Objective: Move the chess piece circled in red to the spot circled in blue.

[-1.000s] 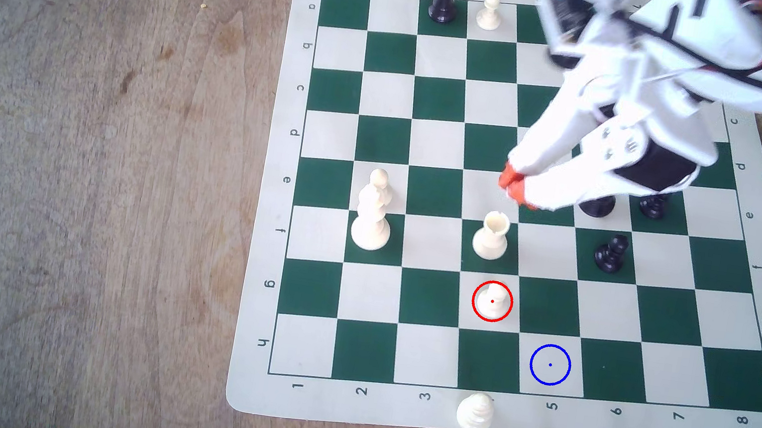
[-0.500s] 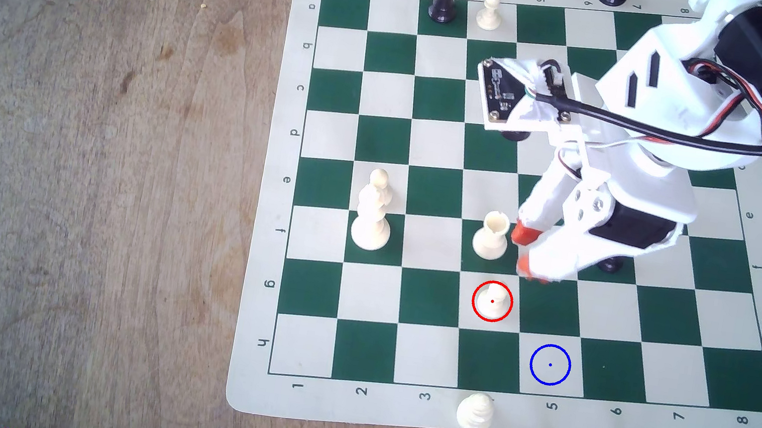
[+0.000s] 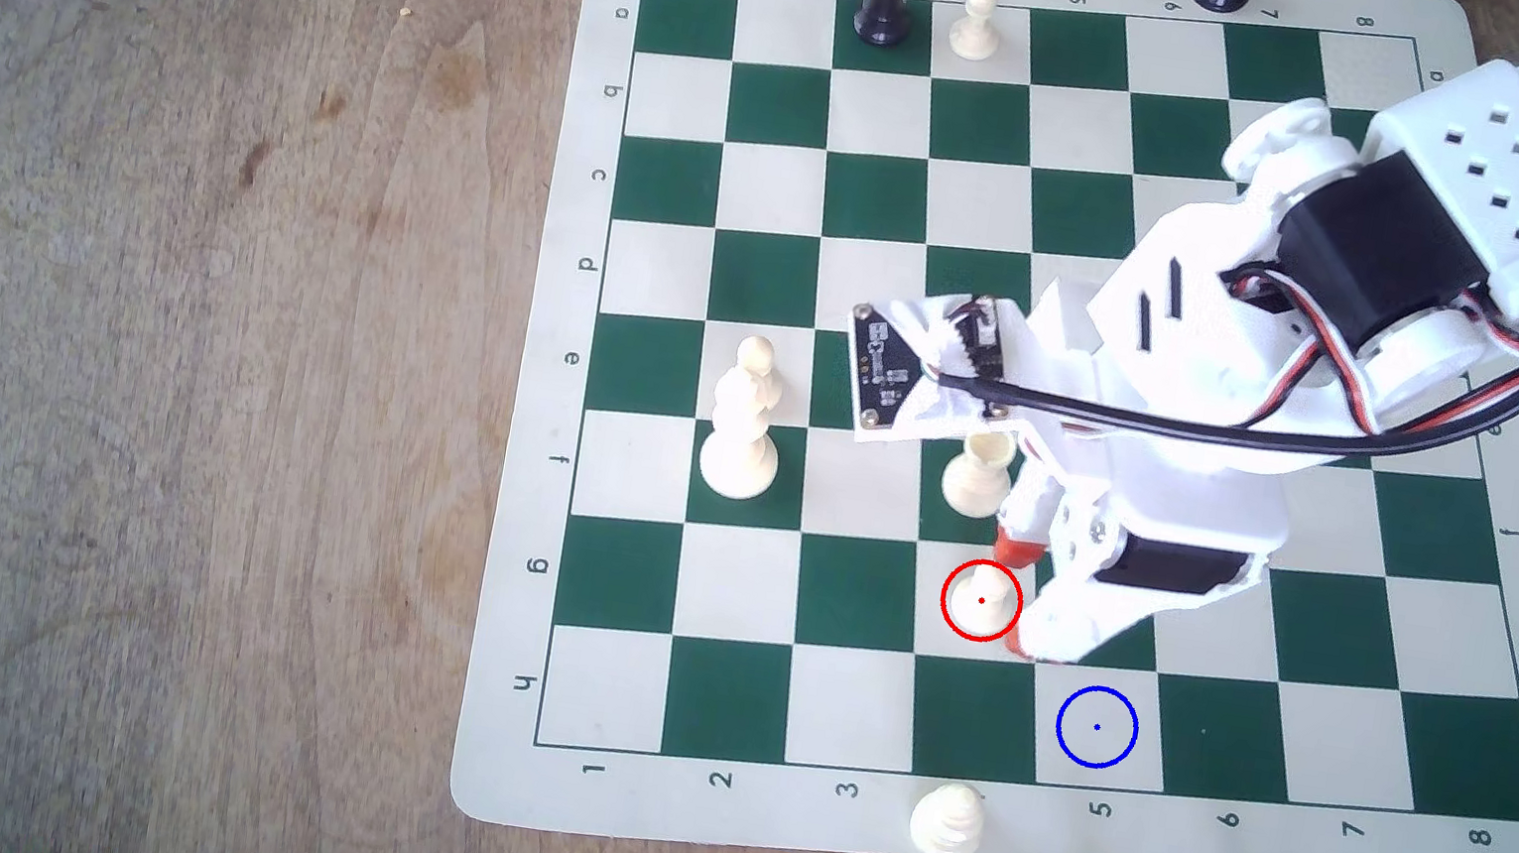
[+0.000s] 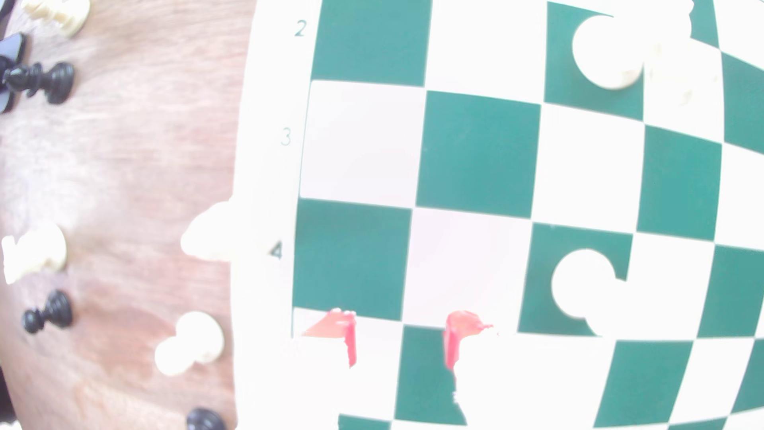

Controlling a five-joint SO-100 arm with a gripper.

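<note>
The blue-ringed spot (image 3: 1096,727) near the mat's front edge lies bare, while just beyond it the pawn (image 3: 983,595) stands ungrasped on its red-ringed square, the end effector (image 3: 1016,598) spread apart beside it on the exterior view's right, the move not yet begun.

A: From where does the exterior view look?
B: From high above, steeply down on the chess mat (image 3: 782,805) and the wooden surface (image 3: 174,339), from well back.

A: And the wrist view?
B: From just behind the claw (image 4: 399,339), close over the mat (image 4: 268,173), overexposed. Both views share the mat's numbered edge and the loose pieces beside it.
</note>
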